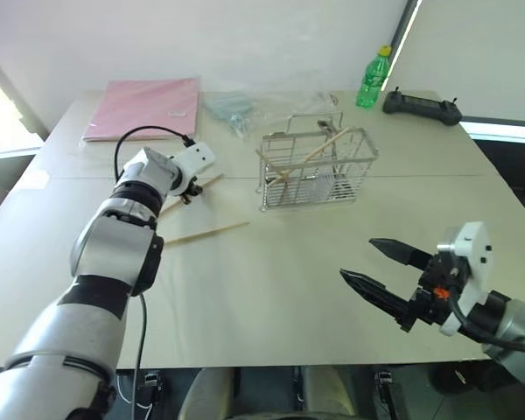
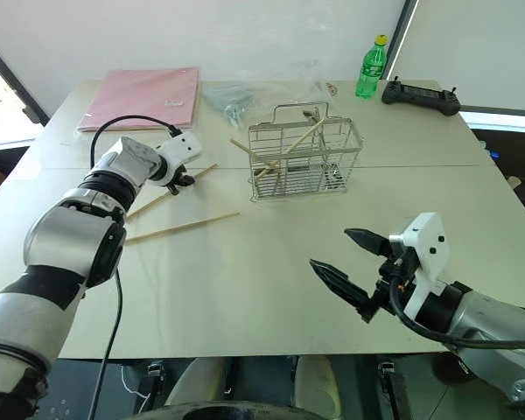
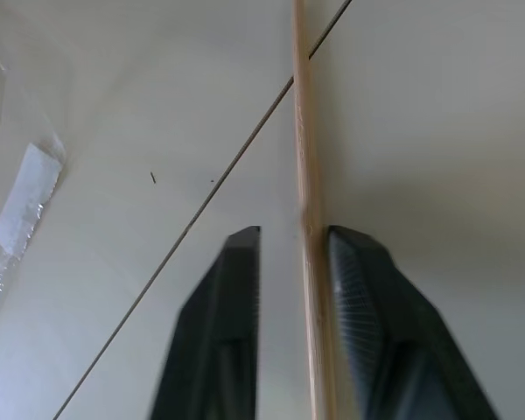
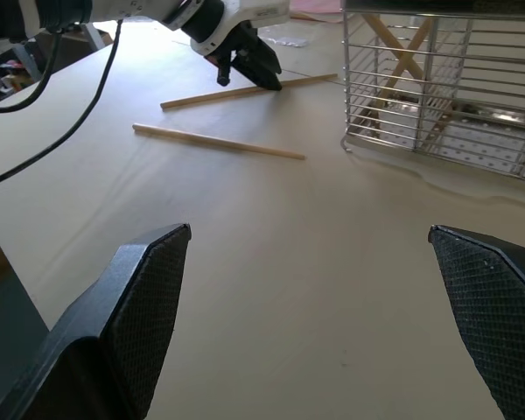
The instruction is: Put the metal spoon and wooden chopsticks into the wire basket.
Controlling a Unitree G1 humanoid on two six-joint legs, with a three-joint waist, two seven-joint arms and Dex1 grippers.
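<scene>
Left wrist view: chopstick (image 3: 308, 219) runs off-frame between hand's fingers (image 3: 359, 297).

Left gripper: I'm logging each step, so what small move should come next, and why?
Probably lift. The left gripper is closing on a wooden chopstick lying on the table, and the wire basket stands to its right.

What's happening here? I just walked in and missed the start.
The robot is tidying cutlery into the wire basket. Two chopsticks already lean inside it. The left gripper is closing on a chopstick lying on the table; another chopstick lies nearby. The right gripper hangs open over the near side.
</scene>
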